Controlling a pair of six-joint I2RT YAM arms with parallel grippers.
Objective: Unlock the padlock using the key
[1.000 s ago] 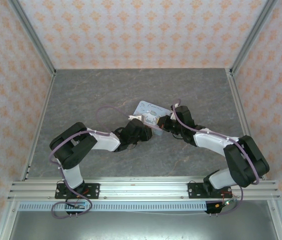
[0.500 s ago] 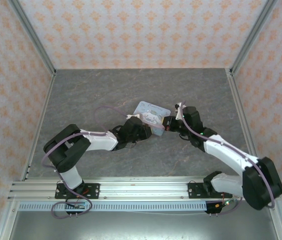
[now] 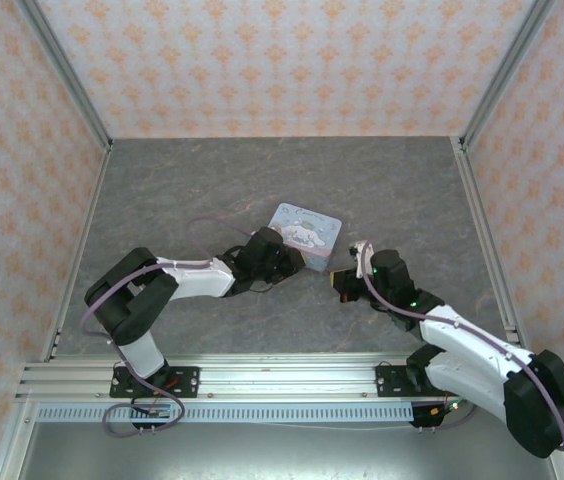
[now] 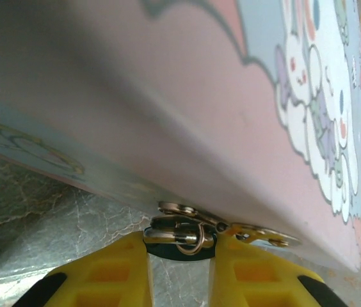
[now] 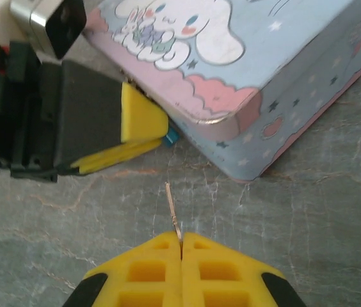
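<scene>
The right fingers (image 5: 148, 268) are pressed together on the head of the key (image 5: 173, 212). Its thin blade sticks straight out ahead of them, leaning a touch to the left. The left fingers (image 4: 116, 275) are drawn in narrow on the padlock (image 4: 179, 248), holding it by its sides just under the near edge of the tin (image 4: 244, 115), where it hangs from the tin's clasp.

In the right wrist view, a sliver of the lock's teal body (image 5: 171, 137) pokes out past the left fingers' yellow tips. It lies almost dead ahead of the key tip, with a stretch of bare tabletop (image 5: 308, 192) between them. So the right arm has the travelling to do and the left arm only has to brace. The key's long axis already points roughly at the lock, so the coming move looks like a short forward push (the keyhole itself cannot be made out, so any turn of the wrist it may need is unclear).
</scene>
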